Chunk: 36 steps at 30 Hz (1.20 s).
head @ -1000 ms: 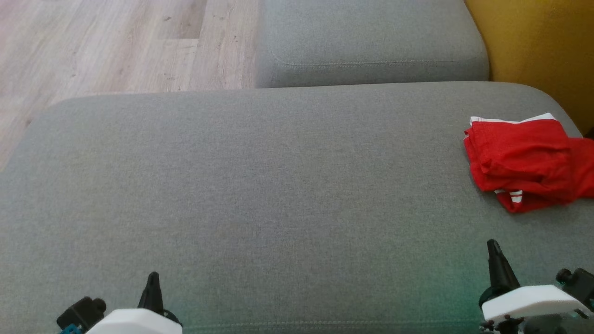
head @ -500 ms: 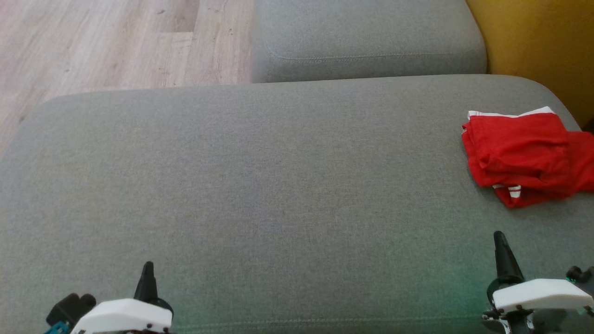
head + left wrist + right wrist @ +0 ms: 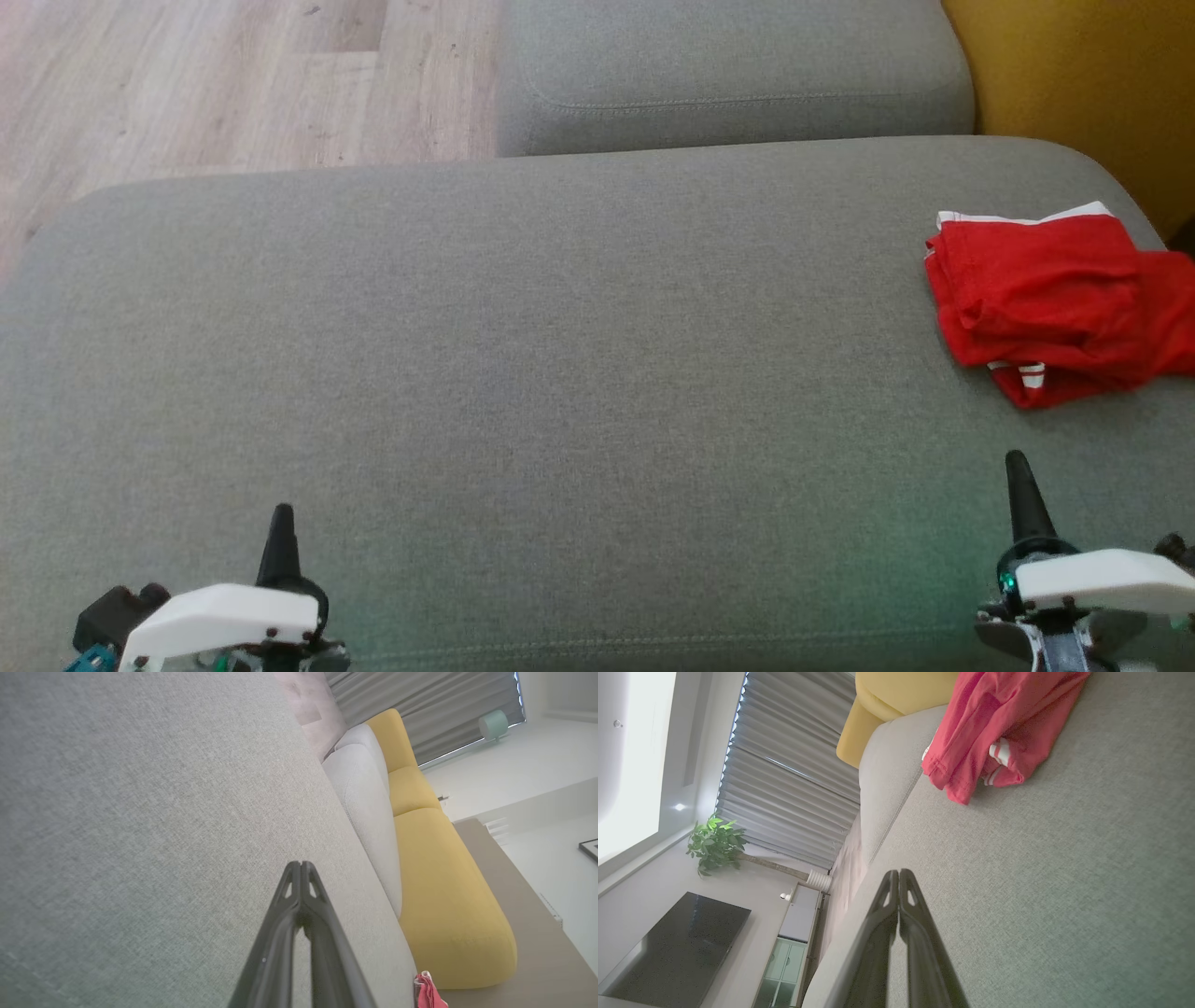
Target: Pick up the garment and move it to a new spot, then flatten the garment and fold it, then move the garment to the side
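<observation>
A broad grey sofa cushion (image 3: pixel 560 373) takes up most of the head view, with a second grey cushion (image 3: pixel 728 75) behind it at the top, wooden floor (image 3: pixel 187 84) at upper left and yellow upholstery (image 3: pixel 1092 84) at upper right. The garment (image 3: pixel 1036 289), red with white stripes, lies in a loose, layered bundle at the right edge of the frame. It sits on the broad cushion near its rounded upper-right corner, and the frame edge cuts part of it off. In the right wrist view it lies at the upper right (image 3: pixel 994 728).

The left gripper (image 3: pixel 280 523) sits at lower left and the right gripper (image 3: pixel 1019 467) at lower right, each with its jaws pressed together on nothing, both apart from the garment.

The likely trouble is the corner. Jaws that arrive closed would shove the bundle towards the cushion's curved edge, and it could slide off. A pinch on only the top layer would probably let the rest unfurl and drag.
</observation>
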### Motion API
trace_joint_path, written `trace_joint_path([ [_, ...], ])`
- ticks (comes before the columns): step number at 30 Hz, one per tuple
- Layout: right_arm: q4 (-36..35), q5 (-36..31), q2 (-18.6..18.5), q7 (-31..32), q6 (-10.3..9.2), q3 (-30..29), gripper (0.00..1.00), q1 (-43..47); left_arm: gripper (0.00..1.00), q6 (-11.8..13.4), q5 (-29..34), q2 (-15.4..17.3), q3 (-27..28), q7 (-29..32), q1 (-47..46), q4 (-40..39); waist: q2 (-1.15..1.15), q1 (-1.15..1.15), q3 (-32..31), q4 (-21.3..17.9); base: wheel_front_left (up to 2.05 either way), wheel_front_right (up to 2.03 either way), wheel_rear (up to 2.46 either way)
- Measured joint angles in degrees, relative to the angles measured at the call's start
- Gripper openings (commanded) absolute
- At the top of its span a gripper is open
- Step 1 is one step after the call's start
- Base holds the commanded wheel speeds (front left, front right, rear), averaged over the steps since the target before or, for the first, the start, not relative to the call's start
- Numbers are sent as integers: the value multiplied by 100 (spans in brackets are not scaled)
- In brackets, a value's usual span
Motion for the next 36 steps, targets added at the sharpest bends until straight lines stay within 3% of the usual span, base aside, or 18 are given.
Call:
trace_joint_path([
  [36,18,2283,0,197,0,-219,0,-456,0,-692,-1337,-554,1168,459,-235,4,0,0,246,-149,0,0,0],
])
